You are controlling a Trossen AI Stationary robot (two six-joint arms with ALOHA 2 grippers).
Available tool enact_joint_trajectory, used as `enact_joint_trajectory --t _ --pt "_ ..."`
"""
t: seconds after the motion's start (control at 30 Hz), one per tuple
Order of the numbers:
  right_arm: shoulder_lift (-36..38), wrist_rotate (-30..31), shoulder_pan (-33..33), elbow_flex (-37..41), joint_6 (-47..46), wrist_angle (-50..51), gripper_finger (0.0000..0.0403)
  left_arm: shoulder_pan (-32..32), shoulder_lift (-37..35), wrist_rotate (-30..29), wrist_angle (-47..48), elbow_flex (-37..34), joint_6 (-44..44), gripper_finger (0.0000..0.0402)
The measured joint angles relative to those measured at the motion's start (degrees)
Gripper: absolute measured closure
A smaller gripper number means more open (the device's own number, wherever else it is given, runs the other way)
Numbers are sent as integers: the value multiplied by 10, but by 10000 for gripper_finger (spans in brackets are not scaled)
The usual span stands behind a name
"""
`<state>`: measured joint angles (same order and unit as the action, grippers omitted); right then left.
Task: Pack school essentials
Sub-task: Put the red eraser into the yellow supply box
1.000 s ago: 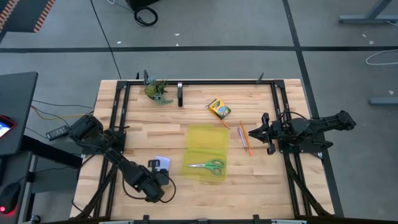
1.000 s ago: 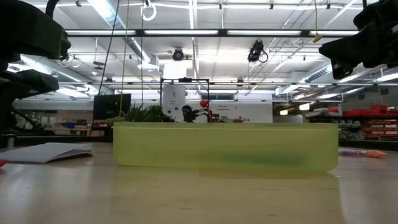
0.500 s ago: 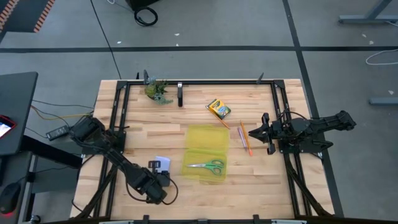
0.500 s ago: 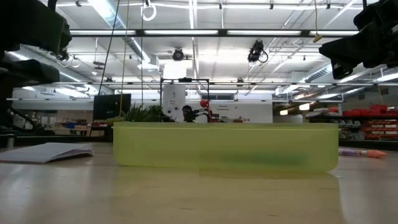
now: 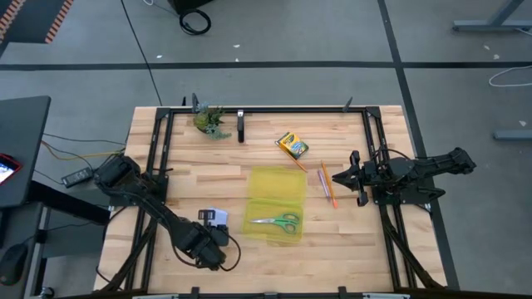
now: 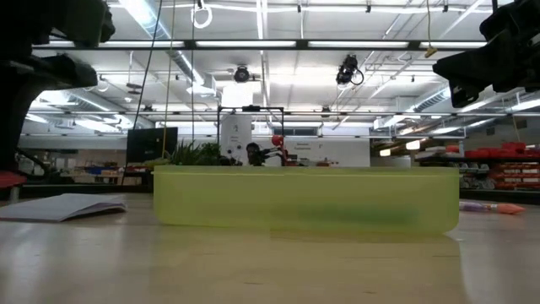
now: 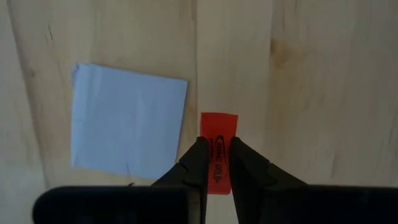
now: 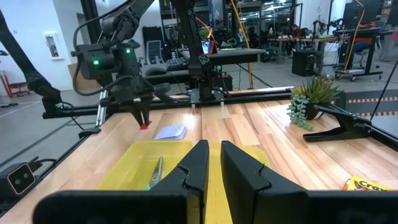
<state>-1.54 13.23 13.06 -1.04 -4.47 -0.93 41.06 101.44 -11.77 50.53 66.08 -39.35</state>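
Note:
My left gripper (image 5: 214, 235) is near the table's front left, shut on the tiny red eraser (image 7: 218, 134), which also shows in the right wrist view (image 8: 144, 126). The pale blue note pad (image 7: 127, 121) lies flat on the table below it. The green-handled scissors (image 5: 278, 221) lie inside the translucent yellow case (image 5: 275, 184). The crayon box (image 5: 292, 144), the orange pencil (image 5: 330, 189) and the purple pen (image 5: 322, 174) lie on the table. My right gripper (image 5: 337, 176) is partly open and empty, to the right of the pencil. My left gripper pinches the red eraser between its two fingers by its two long sides (image 7: 217, 163), at one end. The fingers (image 8: 140, 112) come from above, pointing down. The eraser sticks out below the fingertips, lifted clear of the table.
A green leafy clump (image 5: 209, 121) and a black stapler (image 5: 241, 126) stand at the far edge. Black rails run along the table's left, far and right sides. Bare wood lies between the note pad and the case.
My left gripper has risen from the table with the red eraser, which now hangs clear above the wood beside the note pad. The note pad has stayed where it was.

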Motion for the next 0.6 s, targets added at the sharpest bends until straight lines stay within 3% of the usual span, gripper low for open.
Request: enact_joint_trajectory --t 0.6 --pt "0 0 0 0 0 0 352 -44 -2 -2 61 68 69 349"
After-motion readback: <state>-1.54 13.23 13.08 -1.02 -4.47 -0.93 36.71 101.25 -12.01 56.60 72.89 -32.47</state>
